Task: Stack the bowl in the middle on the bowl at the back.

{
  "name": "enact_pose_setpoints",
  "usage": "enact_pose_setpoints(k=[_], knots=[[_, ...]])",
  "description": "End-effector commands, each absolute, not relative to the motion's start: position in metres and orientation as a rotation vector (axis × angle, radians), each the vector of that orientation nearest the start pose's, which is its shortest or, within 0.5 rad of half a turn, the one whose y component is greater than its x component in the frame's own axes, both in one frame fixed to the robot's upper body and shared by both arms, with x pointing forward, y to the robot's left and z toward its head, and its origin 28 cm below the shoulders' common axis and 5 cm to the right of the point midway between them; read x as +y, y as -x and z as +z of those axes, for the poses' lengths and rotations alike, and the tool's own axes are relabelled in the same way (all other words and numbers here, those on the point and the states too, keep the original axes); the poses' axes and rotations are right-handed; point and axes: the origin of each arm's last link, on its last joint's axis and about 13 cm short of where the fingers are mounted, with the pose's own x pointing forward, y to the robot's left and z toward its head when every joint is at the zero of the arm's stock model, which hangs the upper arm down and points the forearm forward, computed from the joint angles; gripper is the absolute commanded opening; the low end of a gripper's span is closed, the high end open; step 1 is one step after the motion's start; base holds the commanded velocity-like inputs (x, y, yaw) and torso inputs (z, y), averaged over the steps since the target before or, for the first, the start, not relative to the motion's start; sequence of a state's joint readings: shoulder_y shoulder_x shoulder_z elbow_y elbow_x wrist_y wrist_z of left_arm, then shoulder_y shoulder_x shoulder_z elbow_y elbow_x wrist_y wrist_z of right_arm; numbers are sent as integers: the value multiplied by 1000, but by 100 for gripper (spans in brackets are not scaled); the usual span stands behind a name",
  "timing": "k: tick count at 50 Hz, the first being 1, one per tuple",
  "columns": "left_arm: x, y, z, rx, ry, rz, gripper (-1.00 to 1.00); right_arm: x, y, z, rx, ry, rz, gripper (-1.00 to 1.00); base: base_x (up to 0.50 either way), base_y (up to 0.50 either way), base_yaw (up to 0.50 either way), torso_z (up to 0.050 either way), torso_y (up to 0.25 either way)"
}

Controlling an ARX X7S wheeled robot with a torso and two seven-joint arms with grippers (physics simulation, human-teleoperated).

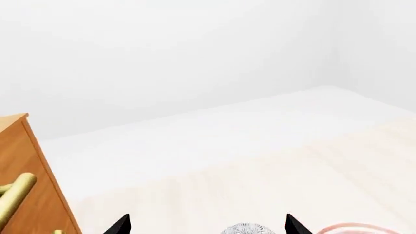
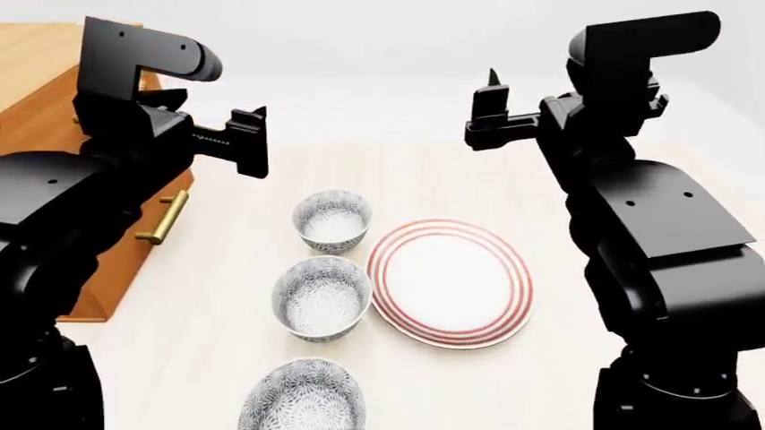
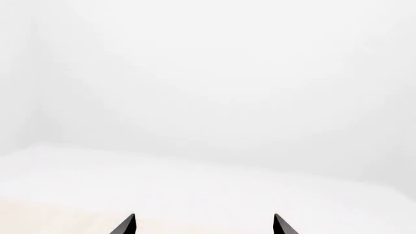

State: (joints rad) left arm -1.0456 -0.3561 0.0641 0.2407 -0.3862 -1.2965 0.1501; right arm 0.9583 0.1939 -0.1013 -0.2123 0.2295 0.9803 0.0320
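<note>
Middle bowl (image 2: pixel 321 298) upright, mouth up, before back bowl (image 2: pixel 331 219).

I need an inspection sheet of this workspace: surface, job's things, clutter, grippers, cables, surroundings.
Surface: pale wooden table.
Job's things: middle bowl and back bowl, upright, apart, not stacked.
Clutter: front bowl in the same row; red-ringed plate beside the bowls.
Grippers: left gripper and right gripper raised, open, empty.
Cables: nothing seen.
Surroundings: wooden cabinet with a brass handle at the left; white walls.
</note>
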Motion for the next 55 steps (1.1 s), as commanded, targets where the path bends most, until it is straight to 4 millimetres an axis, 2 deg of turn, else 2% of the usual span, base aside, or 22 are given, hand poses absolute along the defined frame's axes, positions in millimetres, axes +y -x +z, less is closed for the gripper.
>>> enact_pose_setpoints(k=[1, 19, 32, 42, 55], knots=[[269, -305, 275, 133, -61, -229, 100, -122, -310, 275, -278, 64, 78, 100, 0, 0, 0, 0, 0], [267, -308, 253, 302, 44, -228, 100, -151, -256, 304, -406, 22, -24, 100, 0, 0, 0, 0, 0], [261, -322, 232, 378, 124, -218, 100, -171, -230, 317, -448, -25, -147, 100, 0, 0, 0, 0, 0], [257, -328, 221, 463, 173, -187, 100, -176, -226, 316, -443, -28, -192, 100, 0, 0, 0, 0, 0], [256, -325, 214, 580, 182, -192, 100, -176, -231, 314, -420, -26, -198, 100, 0, 0, 0, 0, 0]])
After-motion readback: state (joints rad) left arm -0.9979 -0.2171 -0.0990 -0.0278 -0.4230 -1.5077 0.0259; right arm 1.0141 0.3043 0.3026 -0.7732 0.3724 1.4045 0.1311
